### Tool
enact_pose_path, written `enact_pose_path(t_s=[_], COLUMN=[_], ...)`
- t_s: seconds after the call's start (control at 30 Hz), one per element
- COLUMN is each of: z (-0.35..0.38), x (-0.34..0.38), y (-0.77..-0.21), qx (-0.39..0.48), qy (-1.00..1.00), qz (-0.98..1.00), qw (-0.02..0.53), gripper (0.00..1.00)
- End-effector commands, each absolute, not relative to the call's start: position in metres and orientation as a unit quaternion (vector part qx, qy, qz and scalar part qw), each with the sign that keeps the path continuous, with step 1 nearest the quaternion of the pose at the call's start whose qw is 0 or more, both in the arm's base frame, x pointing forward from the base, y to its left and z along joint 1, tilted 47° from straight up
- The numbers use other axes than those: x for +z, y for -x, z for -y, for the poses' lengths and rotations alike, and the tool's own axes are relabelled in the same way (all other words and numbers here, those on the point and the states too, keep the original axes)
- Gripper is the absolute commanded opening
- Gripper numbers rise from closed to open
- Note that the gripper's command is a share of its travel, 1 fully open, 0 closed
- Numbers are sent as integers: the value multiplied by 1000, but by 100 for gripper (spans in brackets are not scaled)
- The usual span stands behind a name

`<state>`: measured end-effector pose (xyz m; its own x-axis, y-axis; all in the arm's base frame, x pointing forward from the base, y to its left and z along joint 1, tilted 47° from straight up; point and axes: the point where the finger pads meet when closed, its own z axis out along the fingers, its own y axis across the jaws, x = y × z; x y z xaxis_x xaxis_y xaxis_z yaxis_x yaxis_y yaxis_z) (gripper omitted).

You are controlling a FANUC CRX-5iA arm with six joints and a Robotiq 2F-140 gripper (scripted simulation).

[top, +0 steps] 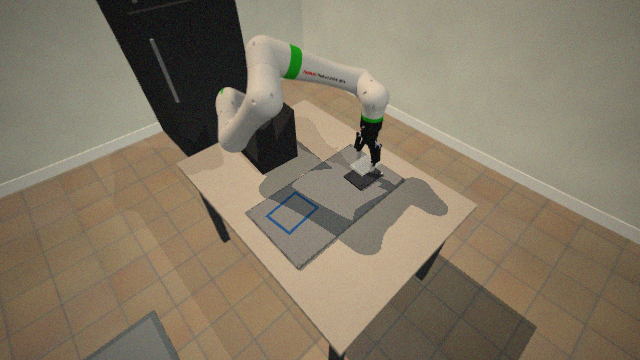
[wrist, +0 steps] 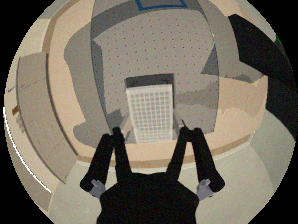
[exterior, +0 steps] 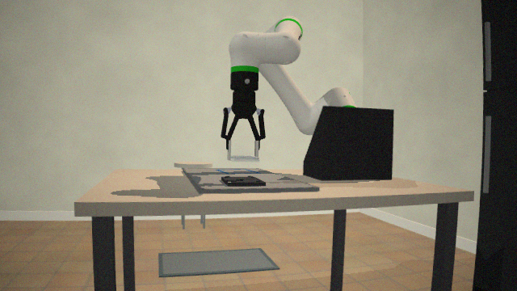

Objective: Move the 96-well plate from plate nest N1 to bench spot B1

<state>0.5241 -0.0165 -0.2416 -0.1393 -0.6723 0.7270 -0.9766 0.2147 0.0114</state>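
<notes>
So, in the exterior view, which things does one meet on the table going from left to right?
Grey deck → black plate nest N1, with the 96-well plate held above it in the fingers → black arm pedestal.
</notes>
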Motion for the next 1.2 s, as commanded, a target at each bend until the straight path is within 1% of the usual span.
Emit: enact_pose_path(t_s=[0.0,0.13,1.17], z=[18,27,87], x=[-239,-230,-167], y=[-523,-520,-496], qx=[239,219,219], qy=[-589,-632,-632], qz=[705,666,666], qw=[316,330,330], gripper=[0,0,0])
